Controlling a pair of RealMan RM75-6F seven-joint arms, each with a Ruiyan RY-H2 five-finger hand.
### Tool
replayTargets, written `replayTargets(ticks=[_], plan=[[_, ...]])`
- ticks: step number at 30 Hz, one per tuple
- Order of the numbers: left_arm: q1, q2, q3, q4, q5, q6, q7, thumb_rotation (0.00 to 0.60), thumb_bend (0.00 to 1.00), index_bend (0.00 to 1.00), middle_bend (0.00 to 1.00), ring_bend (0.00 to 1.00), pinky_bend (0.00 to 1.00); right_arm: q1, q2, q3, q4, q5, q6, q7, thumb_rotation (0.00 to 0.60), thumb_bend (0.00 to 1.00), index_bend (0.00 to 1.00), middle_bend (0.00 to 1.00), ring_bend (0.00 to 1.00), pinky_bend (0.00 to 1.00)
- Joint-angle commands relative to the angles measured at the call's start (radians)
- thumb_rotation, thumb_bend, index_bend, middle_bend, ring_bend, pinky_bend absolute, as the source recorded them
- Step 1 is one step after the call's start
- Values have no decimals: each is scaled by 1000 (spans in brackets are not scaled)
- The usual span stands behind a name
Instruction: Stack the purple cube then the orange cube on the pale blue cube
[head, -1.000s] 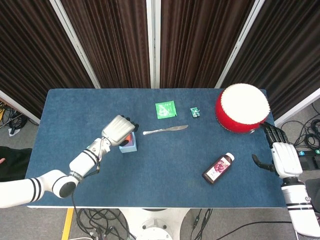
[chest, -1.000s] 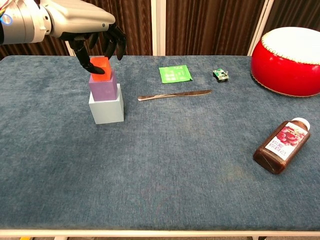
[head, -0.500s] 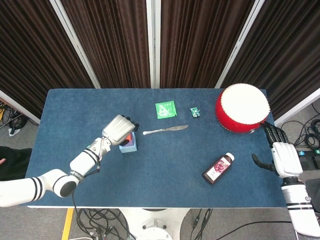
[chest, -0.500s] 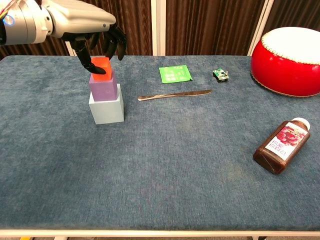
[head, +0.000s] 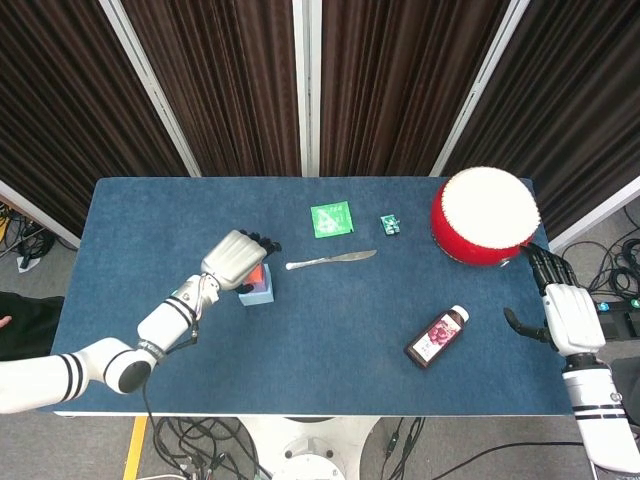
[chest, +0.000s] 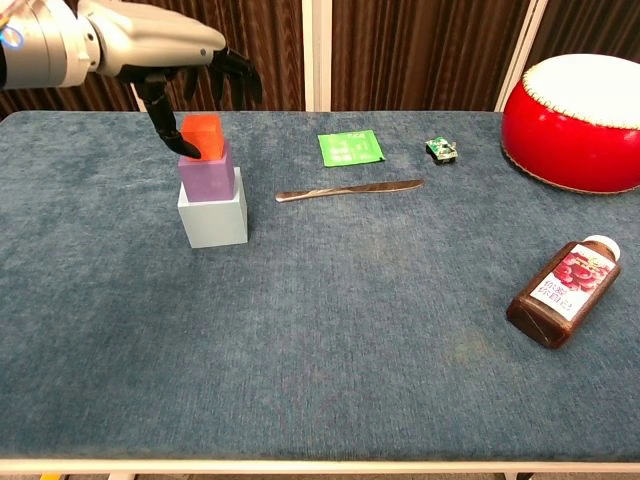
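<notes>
Since the earlier frame, the left robot hand (chest: 150, 55) has spread its fingers away from the orange cube (chest: 201, 135); most now point outward above the stack, and only one dark fingertip (chest: 188, 149) remains against the cube's left side. That hand holds nothing.

Near the counter's (chest: 330, 380) right front part lies a dark brown bottle (chest: 563, 291) with a white cap, on its side. Beyond the right edge, the right robot hand (head: 562, 310) hangs off the counter with its fingers apart and nothing in them.

Toward the left side stands the stack: the pale blue cube (chest: 212, 212) rests on the counter, the purple cube (chest: 206, 172) sits on it, and the orange cube sits on top of that, all upright.

Farther back, a butter knife (chest: 349, 189) lies flat near the middle, just right of the stack. Behind it lie a green packet (chest: 351, 147) and a small green circuit board (chest: 440, 149). A red drum (chest: 578, 120) with a white head occupies the far right corner.
</notes>
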Motion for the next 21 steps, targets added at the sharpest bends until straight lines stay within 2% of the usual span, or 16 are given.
replayTargets(ticks=[1, 6, 10, 12, 15, 18, 21], plan=[[4, 33, -4, -32, -14, 17, 6, 600, 189, 262, 354, 314, 401, 1, 0, 1, -1, 0, -1, 0, 600, 221, 0, 27, 0, 0], [41, 131, 21, -120, -69, 77, 58, 600, 171, 233, 312, 284, 381, -2, 3, 1, -3, -1, 4, 4, 600, 221, 0, 27, 0, 0], [128, 189, 69, -205, -90, 202, 85, 600, 169, 233, 299, 267, 368, -3, 4, 0, -3, -3, 5, 5, 600, 221, 0, 27, 0, 0], [182, 192, 94, -223, -50, 271, 71, 600, 165, 233, 292, 253, 355, -3, 3, -1, -3, -5, 5, 2, 600, 222, 0, 27, 0, 0], [291, 146, 147, -195, 91, 425, 33, 600, 160, 233, 286, 245, 340, -3, 0, -3, -3, -8, 6, -4, 600, 221, 0, 27, 0, 0], [399, 50, 203, -86, 243, 590, 24, 600, 154, 233, 279, 239, 333, -1, -5, -6, -3, -8, 4, -16, 600, 221, 0, 27, 0, 0], [465, -15, 225, -11, 288, 666, 32, 600, 146, 233, 269, 235, 333, 1, -9, -9, -4, -8, 3, -35, 600, 223, 0, 27, 0, 0]])
